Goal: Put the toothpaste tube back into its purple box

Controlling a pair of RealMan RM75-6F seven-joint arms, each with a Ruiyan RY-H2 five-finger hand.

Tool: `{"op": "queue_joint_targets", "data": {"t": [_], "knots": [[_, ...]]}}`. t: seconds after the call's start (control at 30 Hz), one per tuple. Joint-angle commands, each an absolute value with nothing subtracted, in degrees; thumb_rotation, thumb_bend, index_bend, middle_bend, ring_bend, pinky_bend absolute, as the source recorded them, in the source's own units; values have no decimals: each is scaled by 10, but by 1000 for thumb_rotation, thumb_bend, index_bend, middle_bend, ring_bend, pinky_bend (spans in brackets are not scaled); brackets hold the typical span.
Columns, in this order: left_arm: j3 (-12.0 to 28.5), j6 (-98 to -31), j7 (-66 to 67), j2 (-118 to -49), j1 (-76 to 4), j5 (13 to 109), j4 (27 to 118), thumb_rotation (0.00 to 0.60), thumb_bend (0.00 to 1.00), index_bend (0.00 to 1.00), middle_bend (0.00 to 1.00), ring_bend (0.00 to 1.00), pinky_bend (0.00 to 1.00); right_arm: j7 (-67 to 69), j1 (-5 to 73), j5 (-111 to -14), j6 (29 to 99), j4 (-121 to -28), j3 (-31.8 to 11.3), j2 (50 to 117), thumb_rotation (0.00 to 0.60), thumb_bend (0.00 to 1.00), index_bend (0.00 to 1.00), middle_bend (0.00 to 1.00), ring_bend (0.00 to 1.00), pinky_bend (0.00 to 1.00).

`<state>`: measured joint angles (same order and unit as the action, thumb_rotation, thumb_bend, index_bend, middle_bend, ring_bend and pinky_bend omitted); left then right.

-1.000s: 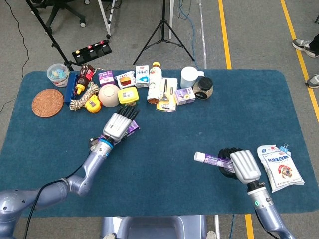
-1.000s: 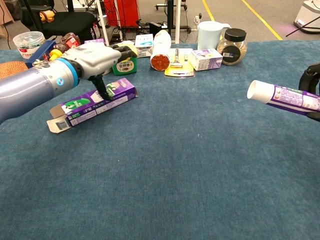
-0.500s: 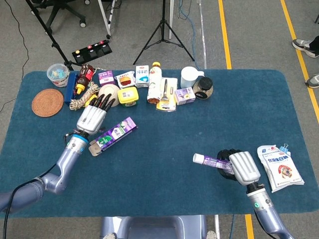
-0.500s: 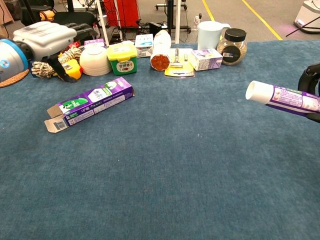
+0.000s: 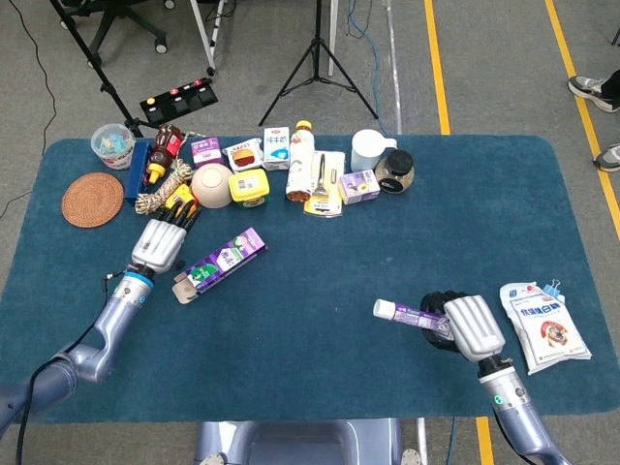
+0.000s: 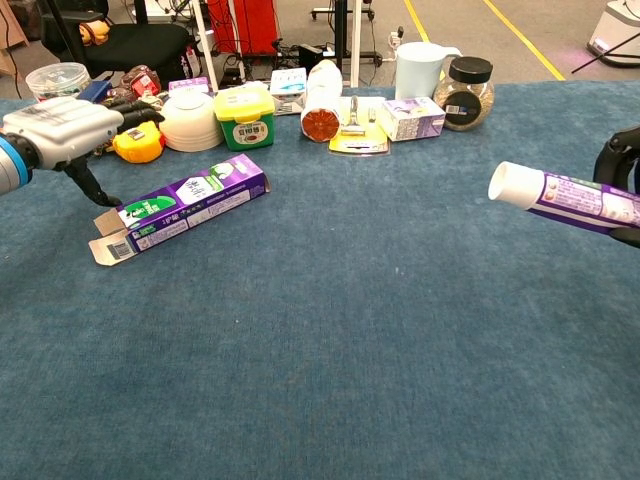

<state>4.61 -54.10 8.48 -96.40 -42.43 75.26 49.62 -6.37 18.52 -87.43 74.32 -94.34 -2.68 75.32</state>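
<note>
The purple box [image 5: 221, 263] lies flat on the blue cloth, left of centre, with its open flap end [image 6: 110, 245] toward the near left. My left hand [image 5: 160, 244] hovers just left of the box with fingers stretched out and nothing in it; in the chest view the left hand [image 6: 65, 128] is above the cloth with its thumb hanging down. My right hand [image 5: 470, 325] grips the white and purple toothpaste tube [image 5: 412, 312] at the near right. The tube [image 6: 570, 197] is held level above the cloth with its cap end pointing left, and the right hand [image 6: 620, 160] shows only at the frame edge.
A row of items lines the far side: a bowl [image 5: 211, 184], a yellow tub [image 5: 249, 187], a bottle [image 5: 301, 160], a white jug [image 5: 368, 148] and a jar [image 5: 396, 170]. A woven coaster [image 5: 92, 199] sits far left. A snack packet [image 5: 544, 326] lies beside my right hand.
My left hand has let go of the purple box and moved left and nearer, off the box. The box stays lying on the cloth. The right hand with the tube has barely shifted.
</note>
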Motion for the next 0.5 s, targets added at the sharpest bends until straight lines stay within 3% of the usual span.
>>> {"op": "queue_joint_targets", "data": {"t": [0.03, 0.5], "knots": [[39, -549, 83, -965, -421, 765, 504, 600, 137, 0, 0, 0, 147, -63, 185, -875, 744, -943, -27, 753, 600, 613, 570, 590, 536, 577], [25, -572, 125, -934, -425, 816, 652, 600, 136, 0, 0, 0, 146, -66, 186, -874, 741, -940, -28, 757, 600, 614, 573, 591, 536, 577]]}}
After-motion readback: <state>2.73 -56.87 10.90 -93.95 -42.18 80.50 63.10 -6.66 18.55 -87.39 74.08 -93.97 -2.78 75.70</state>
